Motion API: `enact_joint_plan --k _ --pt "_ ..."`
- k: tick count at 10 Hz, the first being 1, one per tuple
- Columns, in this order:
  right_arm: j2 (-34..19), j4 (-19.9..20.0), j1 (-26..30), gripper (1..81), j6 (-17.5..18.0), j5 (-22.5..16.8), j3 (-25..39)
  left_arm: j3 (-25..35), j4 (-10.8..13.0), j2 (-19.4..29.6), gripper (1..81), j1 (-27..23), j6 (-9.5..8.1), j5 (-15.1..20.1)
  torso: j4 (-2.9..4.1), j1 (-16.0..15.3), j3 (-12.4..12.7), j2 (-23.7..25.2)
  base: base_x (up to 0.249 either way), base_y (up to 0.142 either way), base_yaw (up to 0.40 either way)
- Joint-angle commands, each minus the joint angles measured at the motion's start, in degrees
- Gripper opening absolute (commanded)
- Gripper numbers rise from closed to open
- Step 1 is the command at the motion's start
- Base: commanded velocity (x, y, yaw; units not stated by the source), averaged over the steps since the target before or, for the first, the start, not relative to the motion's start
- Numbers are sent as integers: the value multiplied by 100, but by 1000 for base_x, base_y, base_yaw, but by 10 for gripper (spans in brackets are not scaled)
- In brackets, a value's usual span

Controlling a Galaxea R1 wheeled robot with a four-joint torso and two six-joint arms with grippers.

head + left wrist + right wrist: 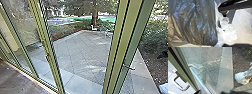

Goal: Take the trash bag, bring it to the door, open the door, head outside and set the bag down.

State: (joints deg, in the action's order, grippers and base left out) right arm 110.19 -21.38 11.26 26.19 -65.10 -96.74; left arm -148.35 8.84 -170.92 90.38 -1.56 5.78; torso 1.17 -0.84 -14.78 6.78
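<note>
R gripper [210,92] wide, empty, off to one side of silver D-shaped metal handle [174,83], apart; nearer arm. Handle's long axis runs w/ green metal door frame [181,70]. Shiny dark plastic trash bag [196,25] L of handle, by L wrist; L gripper state: can't tell.

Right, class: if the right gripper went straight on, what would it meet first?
Perhaps the glass pane beside the green frame, though depth is unclear; it might reach the paving instead.
</note>
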Motion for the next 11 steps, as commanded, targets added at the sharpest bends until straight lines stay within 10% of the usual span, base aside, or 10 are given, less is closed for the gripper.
enact_joint_plan --k 1,9,10,11 --pt "163 -1615 899 811 -553 383 -923 34 -40 14 10 -60 15 433 0 0 0 0 0 0 0" --pt "217 -2151 749 811 -904 480 -1293 25 -58 -30 10 -51 15 476 2 2 0 0 0 0 0" --pt "164 -2151 679 811 -975 480 -1311 25 -58 -30 10 -51 15 530 -254 2 0 0 0 0 0" --pt "111 -2177 626 811 -984 489 -1311 25 -58 -30 10 -51 15 530 -362 0 0 0 0 0 0"
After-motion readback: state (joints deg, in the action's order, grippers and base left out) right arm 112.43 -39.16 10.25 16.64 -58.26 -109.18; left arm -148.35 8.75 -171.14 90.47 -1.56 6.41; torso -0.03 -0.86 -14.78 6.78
